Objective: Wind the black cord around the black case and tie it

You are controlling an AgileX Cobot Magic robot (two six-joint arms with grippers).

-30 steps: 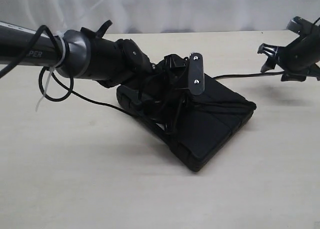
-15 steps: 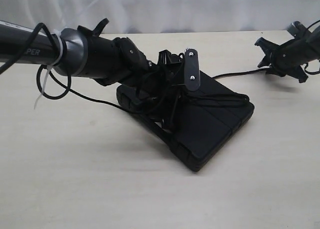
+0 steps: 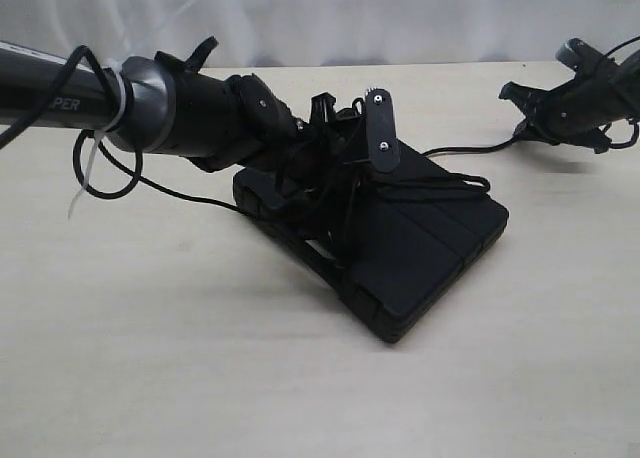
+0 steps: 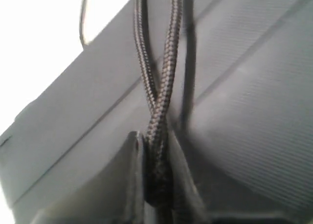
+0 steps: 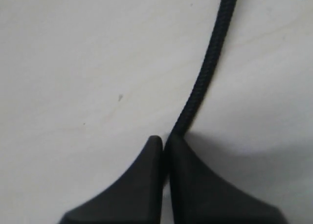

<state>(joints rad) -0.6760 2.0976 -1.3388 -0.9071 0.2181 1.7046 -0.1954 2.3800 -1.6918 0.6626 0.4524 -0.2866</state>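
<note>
Toward the near edge of the tabletop (image 3: 200, 378) the pale wood is bare. At the middle of the tabletop lies the black case (image 3: 420, 258), 1 corner pointing at the near edge, its ribbed lid facing up. The black cord (image 3: 465, 150) crosses the far part of the lid in a couple of passes, and the end of the case toward the left edge is buried under dark gear, so I cannot make out how the cord runs there.

Over that end sits the left gripper (image 4: 155, 175), on an arm reaching in from the left edge with a white cable tie (image 3: 95, 163) and a loose wire loop around it. Up close, its jaws are pressed together on 2 strands of the cord, which rise side by side from the pinch and cross the lid behind them.

From the far side of the case, 1 strand leaves along the tabletop toward the far right corner. It ends at the right gripper (image 5: 165, 150), whose 2 fingertips are closed tight on it just above the wood.
</note>
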